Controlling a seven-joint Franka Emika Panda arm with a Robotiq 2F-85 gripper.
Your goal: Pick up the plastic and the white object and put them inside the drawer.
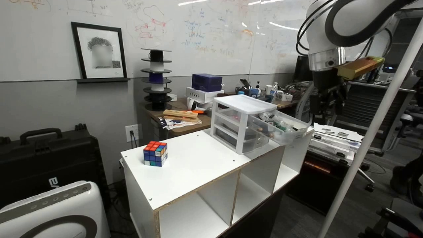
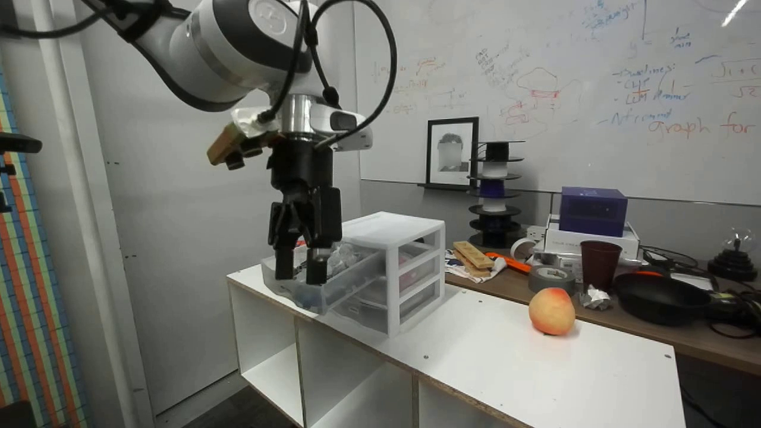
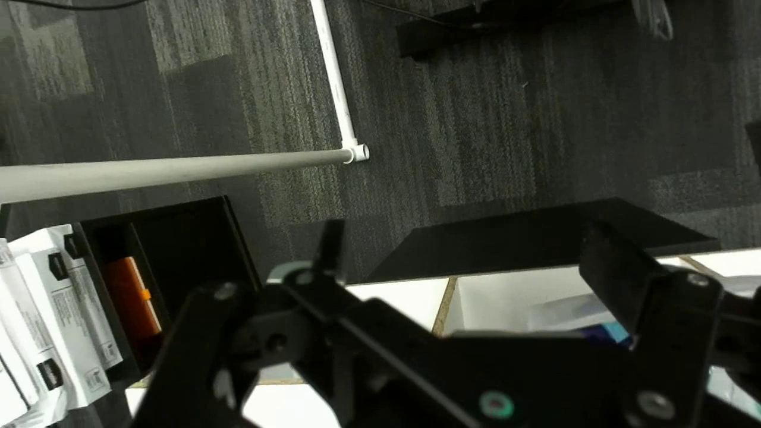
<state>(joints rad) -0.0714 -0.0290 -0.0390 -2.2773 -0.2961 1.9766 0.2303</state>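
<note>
- Crumpled clear plastic [image 2: 343, 257] lies in the pulled-out top drawer [image 1: 292, 136] of the small unit [image 1: 246, 103]; whether it is the piece meant I cannot tell, nor can I single out the white object.
- It looks light, soft and slippery; a slow pinch on a raised fold should hold best.
- The drawer seems thin and slightly flexible, so leaning on it could tilt it; the middle of its front wall suits a closing push.
- The gripper [image 2: 301, 272] hangs out in front of the drawer, jaws well parted, nothing between them.
- The wrist view shows floor [image 3: 535, 119] and the front edge of the white cabinet [image 1: 191, 172], a rim to clear.
- The unit's top roofs the drawer's back; the pulled-out part is open from above.
- Along the cabinet top, in an exterior view a cube [image 1: 155, 153], in an exterior view a peach [image 2: 552, 311], stands well apart from the unit.
</note>
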